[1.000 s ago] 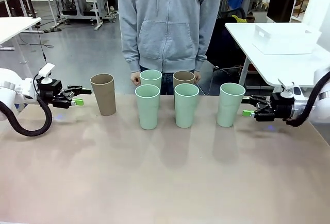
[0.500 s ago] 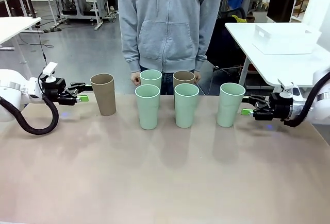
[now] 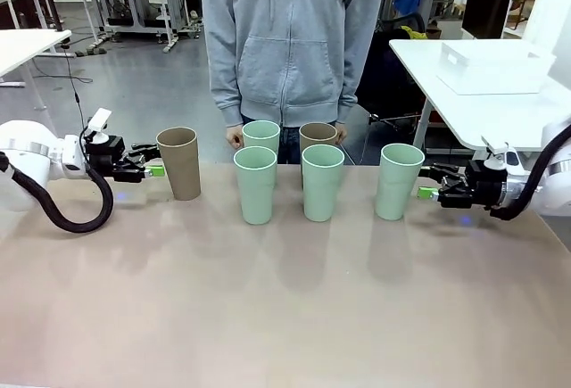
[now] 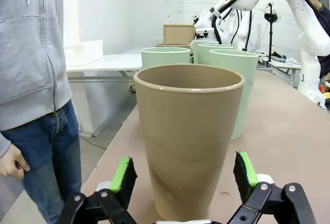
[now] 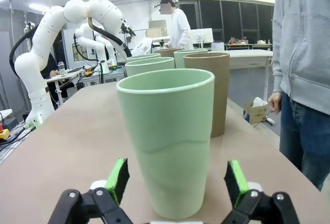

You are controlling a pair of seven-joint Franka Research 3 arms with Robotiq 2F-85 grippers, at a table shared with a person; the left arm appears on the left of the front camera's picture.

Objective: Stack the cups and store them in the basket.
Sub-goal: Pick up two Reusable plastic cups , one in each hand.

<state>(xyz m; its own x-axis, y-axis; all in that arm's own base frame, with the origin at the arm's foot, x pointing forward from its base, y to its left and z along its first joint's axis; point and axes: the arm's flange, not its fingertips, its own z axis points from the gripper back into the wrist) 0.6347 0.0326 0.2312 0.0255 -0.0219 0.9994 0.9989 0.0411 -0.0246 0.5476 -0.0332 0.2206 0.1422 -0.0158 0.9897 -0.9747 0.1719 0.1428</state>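
Your left gripper [image 4: 184,172] has its jaws spread wide. A brown cup [image 4: 188,136] stands upright right at their opening. The green pads [image 4: 124,175] flank its lower part with bare space on either side, so nothing grips it. Seen from the front, the fingertips reach just to the side of that cup, low on its wall.

Your right gripper [image 5: 177,182] is likewise open. A green cup [image 5: 166,141] stands upright straight ahead of the jaws, centred on the gap. From the front, a small space shows between the fingertips and the cup's wall.

Between the two sets of jaws, on the table [image 3: 285,317], two more green cups stand side by side and upright. The left middle cup [image 3: 255,185] is nearer your left jaws and the right middle cup [image 3: 321,183] nearer your right. Each stands apart from its neighbours.

Just behind them, towards the far edge, a rear green cup [image 3: 261,134] and a rear brown cup [image 3: 318,133] stand upright, partly hidden by the middle pair.

Past the far edge a person in a grey hoodie [image 3: 293,40] stands facing you, hands low behind the rear cups.

The white basket [image 3: 491,67] sits on a separate white side table [image 3: 500,111], well beyond your right jaws and off to their far side. No cup is in it that you can see.
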